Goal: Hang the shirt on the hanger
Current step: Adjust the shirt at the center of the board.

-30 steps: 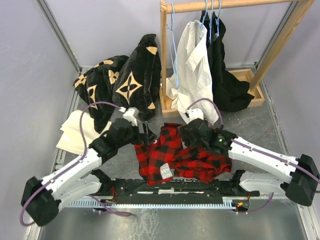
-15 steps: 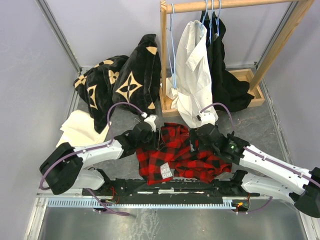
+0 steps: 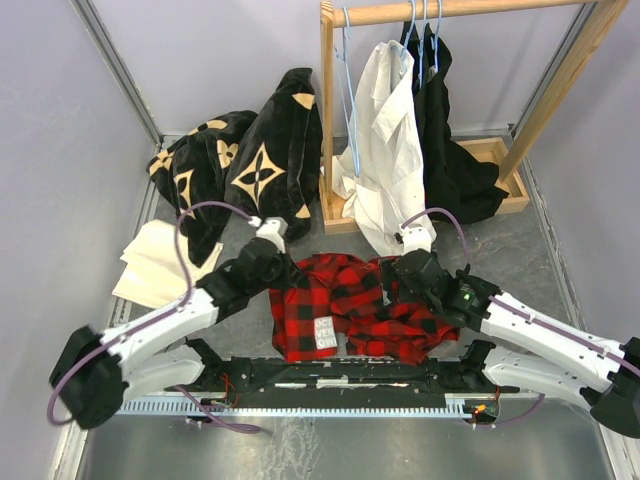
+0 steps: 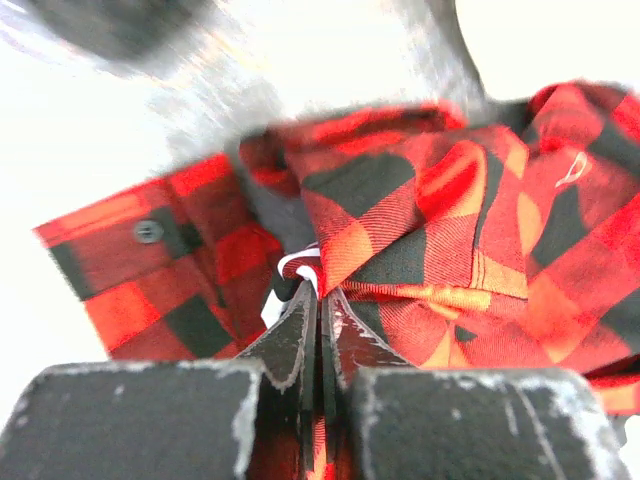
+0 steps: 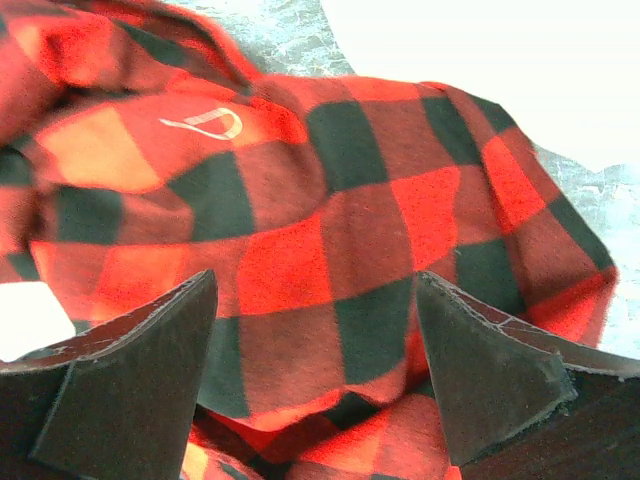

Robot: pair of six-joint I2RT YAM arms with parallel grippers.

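The red-and-black plaid shirt (image 3: 350, 305) lies crumpled on the table between the two arms, its white lettered patch (image 3: 324, 333) facing up. My left gripper (image 3: 278, 272) is at the shirt's upper left edge. In the left wrist view its jaws (image 4: 322, 292) are pressed together on a fold of plaid (image 4: 420, 210) by a white label. My right gripper (image 3: 400, 275) stands open over the shirt's right half, and its fingers (image 5: 315, 278) straddle a plaid fold (image 5: 330, 200). The empty light-blue hanger (image 3: 347, 100) hangs at the left end of the rail.
The wooden rail (image 3: 450, 10) at the back right also carries a white shirt (image 3: 385, 140) and a black garment (image 3: 455, 165). Black fabric with tan motifs (image 3: 250, 160) is heaped at the back left. A cream cloth (image 3: 150, 262) lies left of the left arm.
My left gripper went from open to shut on the shirt's left edge as the arm shifted. The shirt now lies flatter. The right arm drew back slightly early on, then stayed still.
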